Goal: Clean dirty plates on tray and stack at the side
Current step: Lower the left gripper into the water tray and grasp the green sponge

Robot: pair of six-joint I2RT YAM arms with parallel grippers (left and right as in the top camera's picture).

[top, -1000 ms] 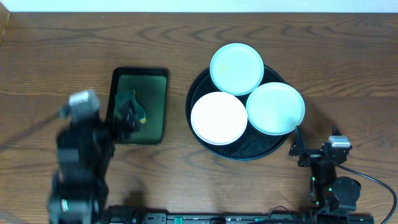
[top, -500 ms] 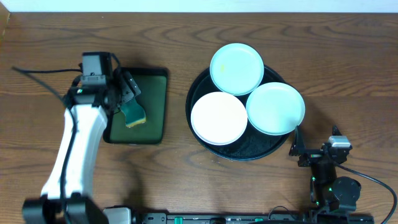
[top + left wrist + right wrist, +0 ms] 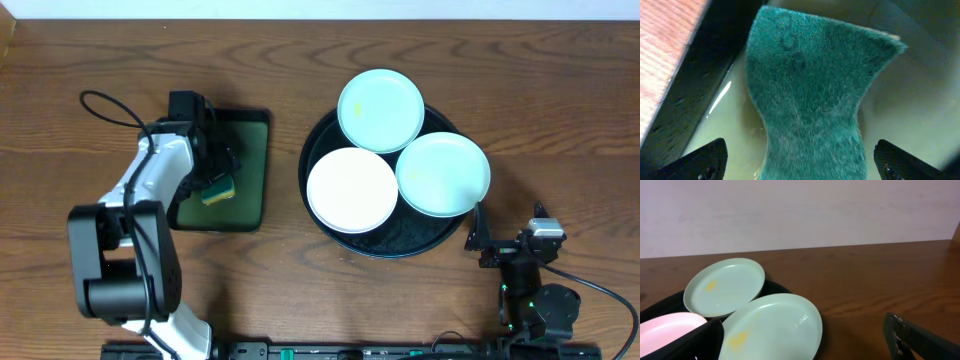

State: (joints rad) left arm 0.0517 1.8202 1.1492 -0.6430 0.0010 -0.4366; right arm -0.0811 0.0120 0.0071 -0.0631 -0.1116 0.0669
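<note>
Wooden table (image 3: pixel 60 60) viewed from above. At left, the left gripper (image 3: pixel 799 155) hangs over a small rectangular tray (image 3: pixel 252 165), its jaws spread wide on either side of a green sponge (image 3: pixel 218 188) and not clamping it. Centre-right, the round black tray (image 3: pixel 400 238) carries all three plates. The white plate (image 3: pixel 352 190) lies nearest, the pale blue plate (image 3: pixel 380 110) overhangs the far rim, and the mint plate (image 3: pixel 443 174) overhangs the right rim. The latter two bear yellow smears. At far right, the right gripper (image 3: pixel 802 332) rests just beside the tray, parted and empty.
</note>
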